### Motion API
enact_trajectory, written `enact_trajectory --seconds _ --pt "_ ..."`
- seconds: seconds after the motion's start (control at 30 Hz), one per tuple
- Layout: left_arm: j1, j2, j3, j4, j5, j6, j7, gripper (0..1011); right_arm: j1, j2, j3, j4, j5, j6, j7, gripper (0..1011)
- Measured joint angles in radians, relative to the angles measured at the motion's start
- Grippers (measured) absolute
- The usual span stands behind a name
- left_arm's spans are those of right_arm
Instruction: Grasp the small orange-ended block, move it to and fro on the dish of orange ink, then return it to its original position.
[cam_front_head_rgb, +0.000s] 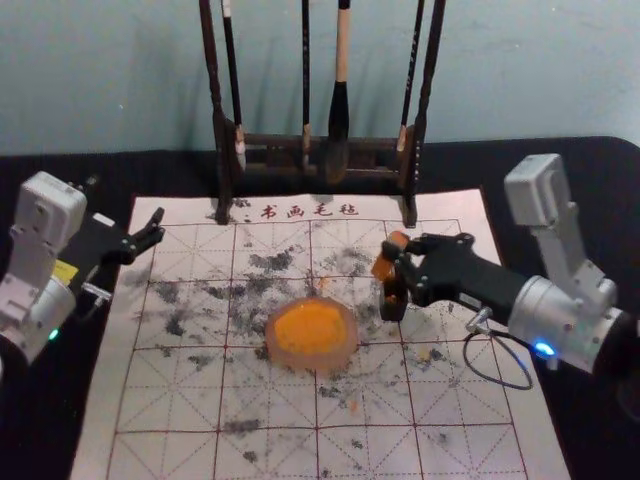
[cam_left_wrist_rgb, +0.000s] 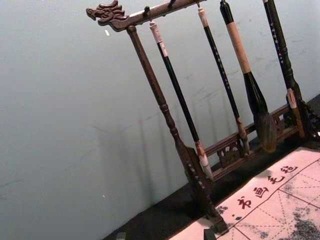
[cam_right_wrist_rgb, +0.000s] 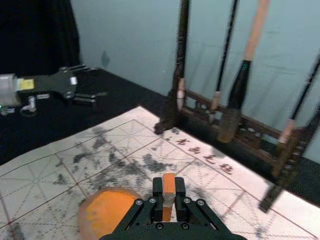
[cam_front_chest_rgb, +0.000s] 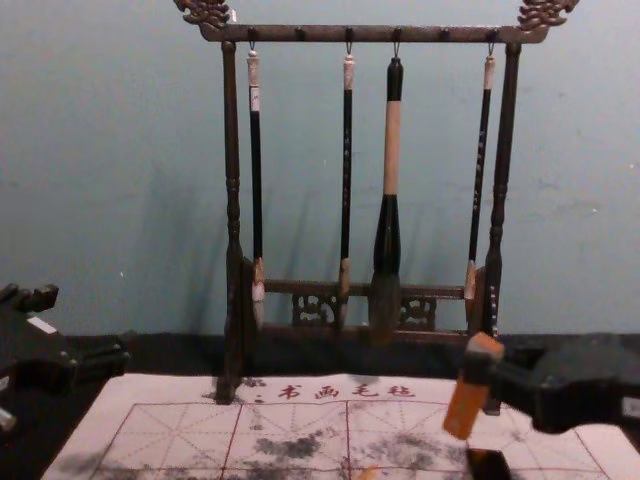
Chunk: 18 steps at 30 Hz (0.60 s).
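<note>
I note the block (cam_front_chest_rgb: 462, 408) tilted, pinched in my right gripper (cam_right_wrist_rgb: 169, 192) to the right of the ink dish (cam_front_head_rgb: 316, 364), where a small contact area could let it swivel under drag (left gripper (cam_front_chest_rgb: 88, 327) idles, fingers apart, by the mat's (cam_front_head_rgb: 275, 450) left edge).
</note>
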Motion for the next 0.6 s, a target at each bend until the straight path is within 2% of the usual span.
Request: enact_trajectory --seconds 0.03,0.33,0.6 --pt "0.0 0.0 0.0 0.0 0.0 0.0 0.0 1001 0.0 0.0 0.0 0.0 0.0 0.0 0.0 127" --pt "0.0 0.0 0.0 0.0 0.0 0.0 0.0 1001 0.075 -0.032 -0.084 0.059 -0.022 0.019 0.026 127" --pt "0.0 0.0 0.0 0.0 0.0 0.0 0.0 1001 0.122 -0.062 -0.135 0.118 -0.054 0.04 0.023 127"
